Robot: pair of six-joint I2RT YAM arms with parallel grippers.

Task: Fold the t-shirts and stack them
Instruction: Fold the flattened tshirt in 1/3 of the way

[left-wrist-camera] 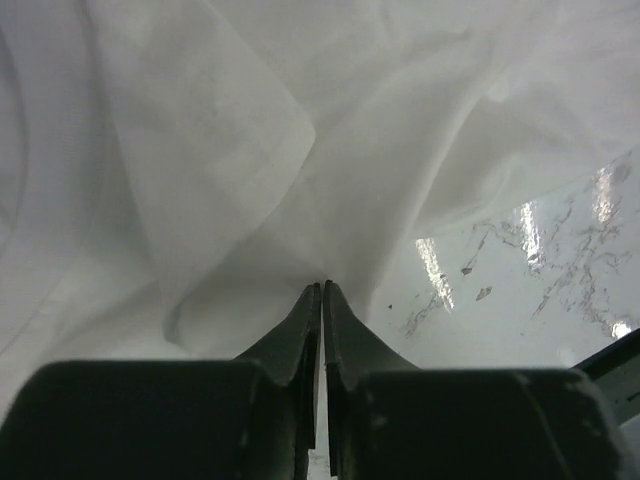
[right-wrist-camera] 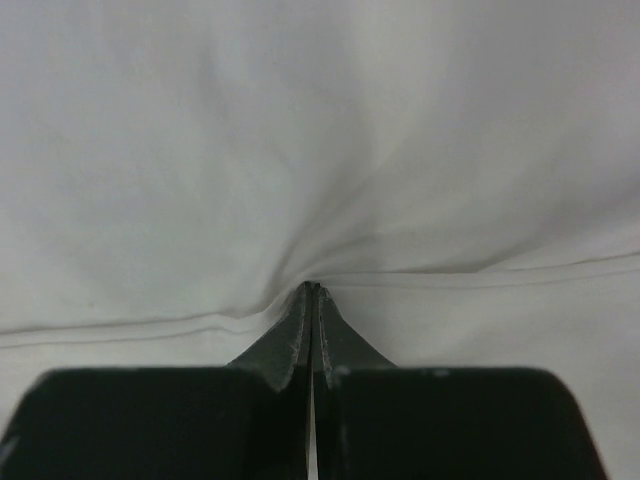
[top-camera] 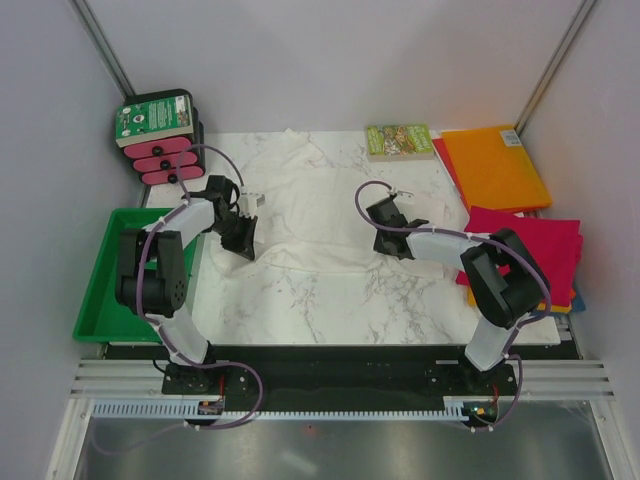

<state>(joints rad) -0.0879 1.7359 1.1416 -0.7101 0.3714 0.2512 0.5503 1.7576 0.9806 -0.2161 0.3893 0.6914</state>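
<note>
Pinching the white t-shirt, left hand and right hand reach low.

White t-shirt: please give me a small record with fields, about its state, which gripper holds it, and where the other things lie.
white t-shirt: unfolded, wrinkled, spread on the marble table
left gripper: shut on the cloth at the shirt's left side
right gripper: shut on the cloth near a stitched hem, at the shirt's right side
orange folder: flat, far right corner
magenta t-shirt: folded, right edge, nearer than the orange folder
book: far edge, left of the orange folder
green tray: left of the table
</note>
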